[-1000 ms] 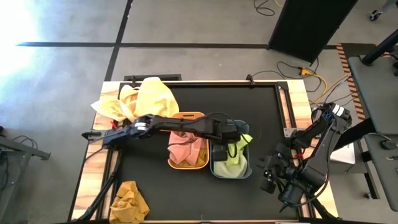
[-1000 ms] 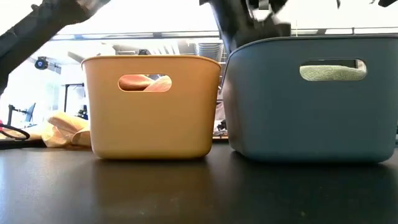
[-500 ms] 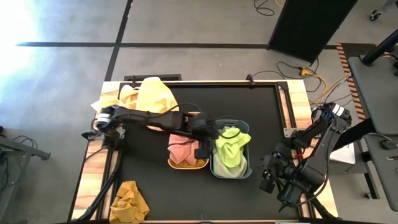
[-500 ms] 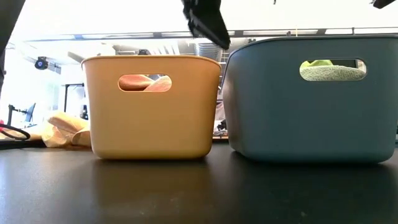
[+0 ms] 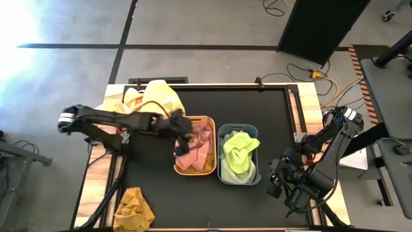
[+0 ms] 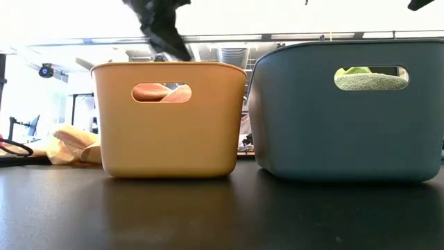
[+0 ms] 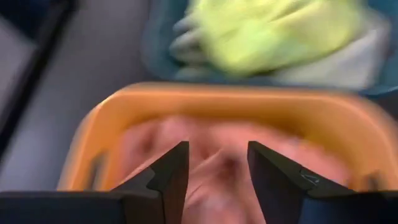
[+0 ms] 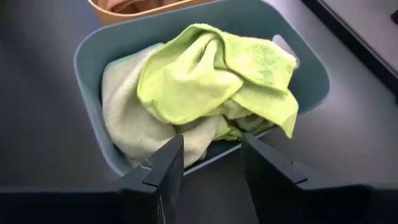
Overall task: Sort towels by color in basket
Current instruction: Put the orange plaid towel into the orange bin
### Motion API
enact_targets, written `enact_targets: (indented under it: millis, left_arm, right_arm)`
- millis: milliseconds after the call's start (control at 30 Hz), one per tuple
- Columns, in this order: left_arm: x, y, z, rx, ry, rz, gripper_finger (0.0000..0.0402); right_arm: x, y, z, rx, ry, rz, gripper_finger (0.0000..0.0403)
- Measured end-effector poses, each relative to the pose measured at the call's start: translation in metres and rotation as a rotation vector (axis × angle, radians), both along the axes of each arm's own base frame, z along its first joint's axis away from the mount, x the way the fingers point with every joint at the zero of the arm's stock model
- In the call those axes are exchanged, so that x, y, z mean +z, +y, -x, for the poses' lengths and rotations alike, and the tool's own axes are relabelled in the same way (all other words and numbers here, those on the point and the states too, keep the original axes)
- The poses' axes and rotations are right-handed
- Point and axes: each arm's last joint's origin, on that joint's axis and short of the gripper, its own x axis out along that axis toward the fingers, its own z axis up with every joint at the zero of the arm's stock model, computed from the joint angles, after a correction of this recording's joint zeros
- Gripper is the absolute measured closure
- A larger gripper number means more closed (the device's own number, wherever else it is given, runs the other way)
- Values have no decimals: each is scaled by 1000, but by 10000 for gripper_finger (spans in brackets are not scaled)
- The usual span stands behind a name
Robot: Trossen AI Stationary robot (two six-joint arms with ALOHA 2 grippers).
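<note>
Black tabletop (image 5: 154,174) carries an orange tub (image 5: 194,169) of salmon towels (image 5: 198,147) beside a blue tub (image 5: 222,174) holding the lime towel (image 5: 239,150). Left gripper (image 5: 185,129) hovers over the orange tub, fingers apart, empty. Right gripper (image 5: 275,182) waits beside the blue tub, parted, empty.

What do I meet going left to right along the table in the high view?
Mustard-orange towel → yellow towels → left gripper → orange tub with pink towels → blue tub with lime towel → right gripper.
</note>
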Motion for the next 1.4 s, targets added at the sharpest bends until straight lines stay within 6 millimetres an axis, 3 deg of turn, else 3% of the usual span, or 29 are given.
enact_targets:
  millis: [100,267,500,833,967,1200,1300,1400]
  left_arm:
    - [-3,16,32,165,5,-36,251]
    - [-8,51,77,624,-124,-25,251]
    - [-54,93,108,857,-1,25,251]
    - [-111,145,114,1014,270,122,238]
    - [-132,154,108,985,386,204,225]
    - [-161,159,102,938,551,185,219]
    - [-164,161,100,940,570,118,237]
    - [-162,161,103,946,568,93,285]
  right_arm:
    - [0,-2,-2,-4,-2,9,251]
    - [0,-5,-6,5,5,39,239]
    - [2,-11,-12,9,-29,104,223]
    - [2,-11,-15,14,-28,105,217]
    - [2,-11,-15,11,-31,100,220]
    - [2,-11,-15,11,-30,99,213]
    - [2,-11,-15,17,-26,104,211]
    - [2,-11,-15,18,-26,104,213]
